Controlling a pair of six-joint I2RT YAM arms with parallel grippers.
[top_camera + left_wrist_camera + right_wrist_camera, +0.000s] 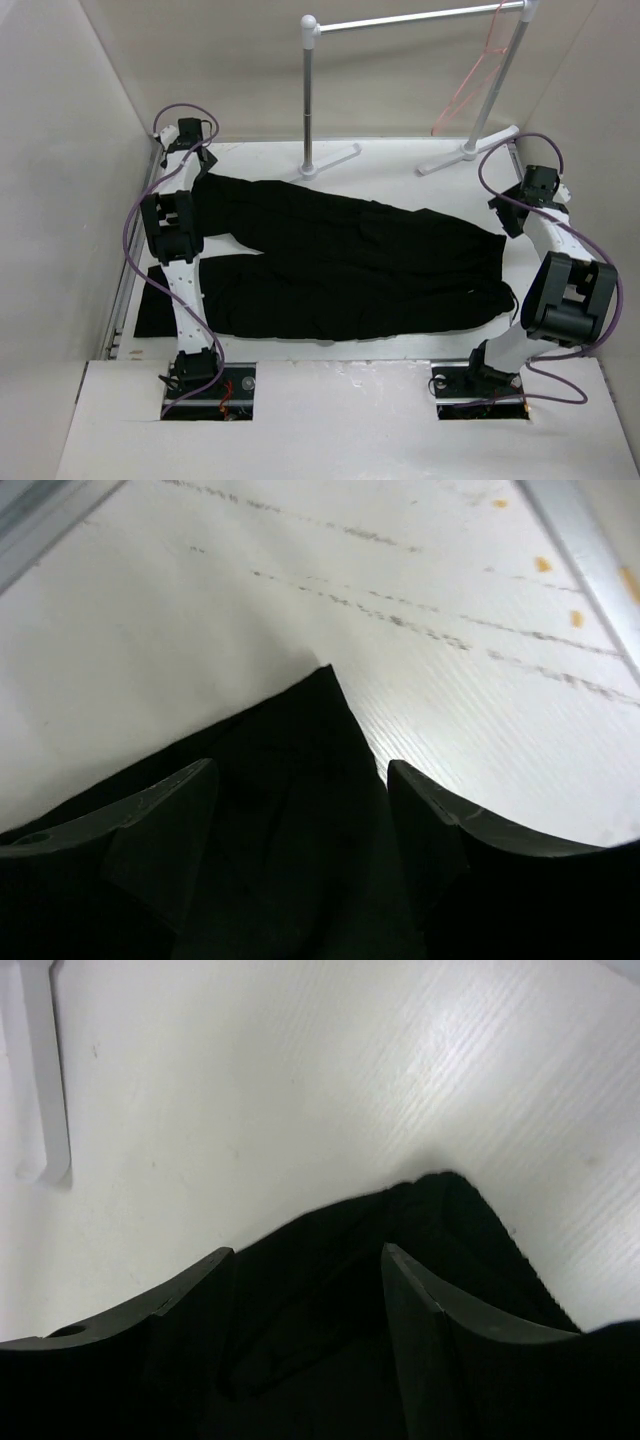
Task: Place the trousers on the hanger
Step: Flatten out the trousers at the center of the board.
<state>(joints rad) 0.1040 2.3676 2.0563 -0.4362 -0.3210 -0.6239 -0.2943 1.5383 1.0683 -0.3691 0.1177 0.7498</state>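
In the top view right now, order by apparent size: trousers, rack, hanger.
1. trousers, spread flat across the table
2. rack, though it stands farther from the camera
3. hanger, hooked on the rack's bar

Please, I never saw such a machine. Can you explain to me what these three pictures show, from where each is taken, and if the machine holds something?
Two robot arms stand at the table's near edge. The overhead picture looks down on them. Black trousers lie flat; a pink-orange wire hanger hangs on the rack behind. The other two pictures come from cameras on the wrists. The left gripper is over a trouser-leg corner, the right gripper over another corner. In both, the dark fingers stand apart around fabric, so nothing is gripped yet.
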